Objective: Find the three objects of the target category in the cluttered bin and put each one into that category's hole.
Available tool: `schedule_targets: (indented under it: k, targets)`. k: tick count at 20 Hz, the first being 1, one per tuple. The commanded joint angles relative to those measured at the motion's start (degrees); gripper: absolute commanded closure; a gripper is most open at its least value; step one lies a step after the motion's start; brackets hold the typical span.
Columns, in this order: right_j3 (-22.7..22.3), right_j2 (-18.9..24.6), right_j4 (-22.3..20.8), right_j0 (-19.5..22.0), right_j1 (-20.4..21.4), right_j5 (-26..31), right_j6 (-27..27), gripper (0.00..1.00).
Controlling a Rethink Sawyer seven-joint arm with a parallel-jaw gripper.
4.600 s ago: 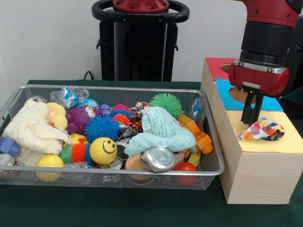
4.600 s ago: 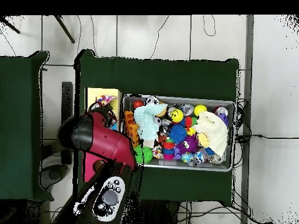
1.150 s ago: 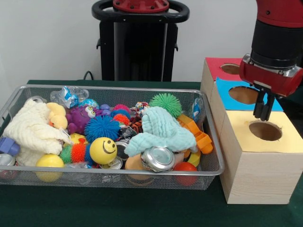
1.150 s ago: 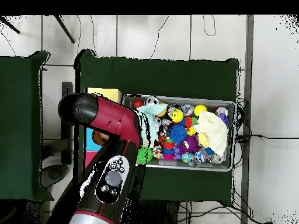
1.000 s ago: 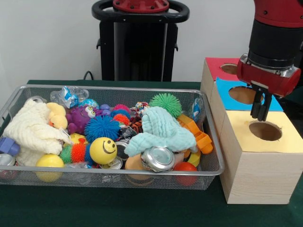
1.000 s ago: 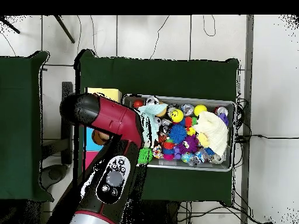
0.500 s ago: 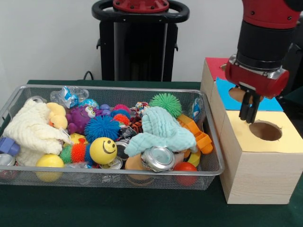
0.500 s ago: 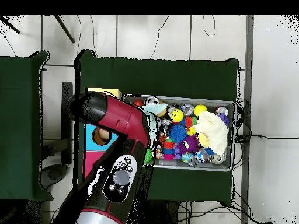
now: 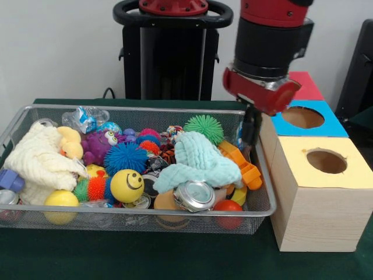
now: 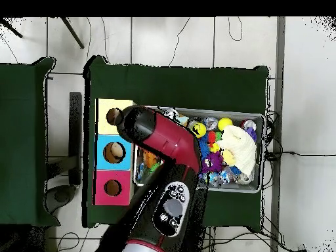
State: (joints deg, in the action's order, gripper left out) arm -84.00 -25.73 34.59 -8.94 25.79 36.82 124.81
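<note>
The wire-mesh bin (image 9: 145, 108) is full of toys and cloths; in the overhead view (image 10: 262, 151) my arm covers its left part. My gripper (image 9: 249, 133) hangs over the bin's right end, above the orange toy (image 9: 245, 166), with its fingers together and nothing in them. The arm hides it in the overhead view. The hole (image 9: 326, 160) in the pale yellow panel is open and empty, and also shows in the overhead view (image 10: 113, 116). No blotch-printed fabric piece shows in either view.
A mint cloth (image 9: 201, 160), a cream cloth (image 9: 38, 160), a purple monster (image 9: 99, 144), a smiley ball (image 9: 127, 185) and a crushed can (image 9: 193, 195) lie in the bin. The blue-panelled box (image 9: 303, 117) and red-panelled box (image 9: 306, 84) stand behind the yellow one.
The gripper has moved from above the yellow box to over the bin's right end. The printed fabric piece that lay on the yellow panel 4.6 s ago is gone from it.
</note>
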Motion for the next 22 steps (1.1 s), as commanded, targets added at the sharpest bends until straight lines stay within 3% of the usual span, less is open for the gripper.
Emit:
schedule_targets:
  k: [1,9,22]
  targets:
    - [-13.47,8.45,-5.32,4.66,4.49,-6.50,-4.10,1.00]
    - [-19.35,12.04,-9.68,7.56,8.59,-8.09,-4.33,1.00]
    - [-31.63,22.42,-15.22,12.58,13.02,-20.61,-1.16,1.00]
